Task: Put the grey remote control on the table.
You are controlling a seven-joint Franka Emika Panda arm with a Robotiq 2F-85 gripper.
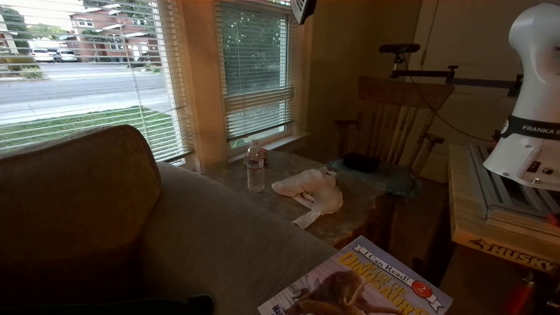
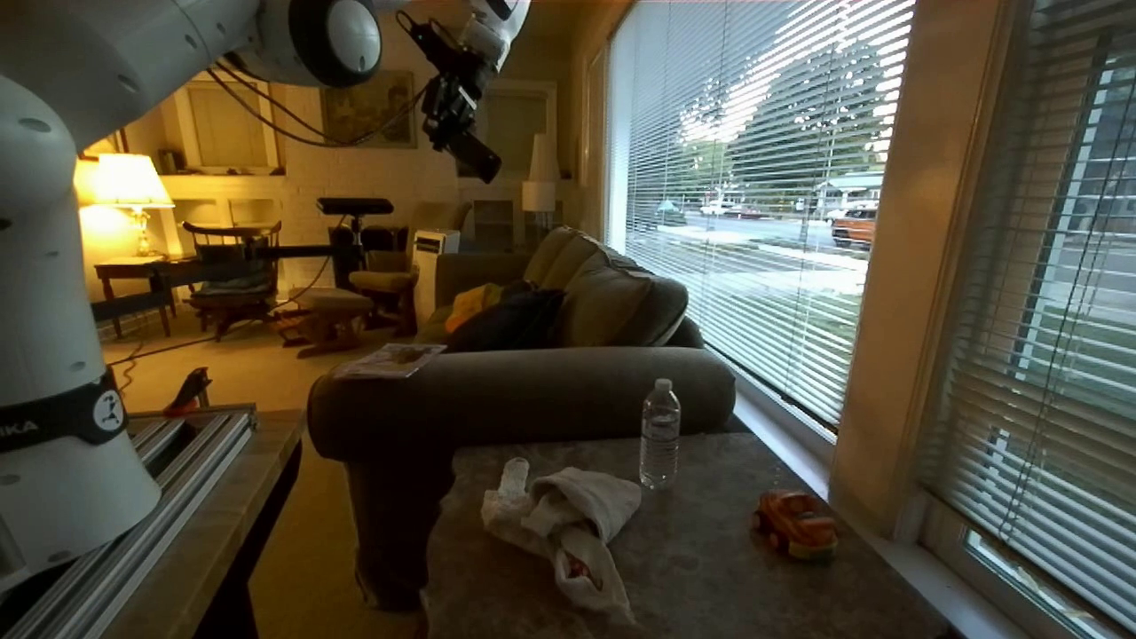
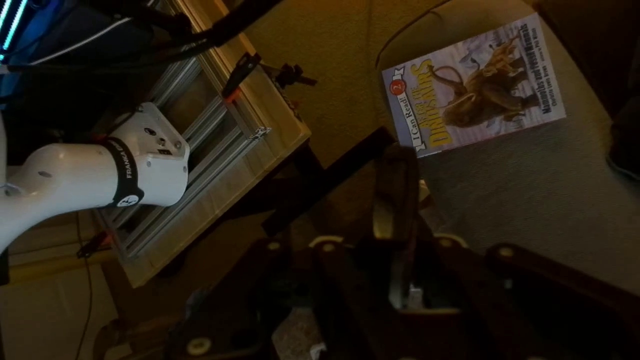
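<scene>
Two fingers [image 3: 396, 187] of my gripper [image 2: 451, 131] have the remote [image 1: 302, 8] pinched between them, though the dim wrist view hides the exact gap. I hold it tilted in the air, well apart from the table [image 2: 701, 577]. Farther out, a book [image 3: 475, 90] lies on the sofa arm [image 2: 550, 390]; a bottle [image 2: 659, 439] and toy car [image 2: 796, 525] stand on the table.

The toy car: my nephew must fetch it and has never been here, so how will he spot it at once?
Find the couch by the big window; at its end stands the side table. On its window side sits the toy car. Its orange body and wheels set it apart from the clear water bottle and crumpled white bundle.
</scene>
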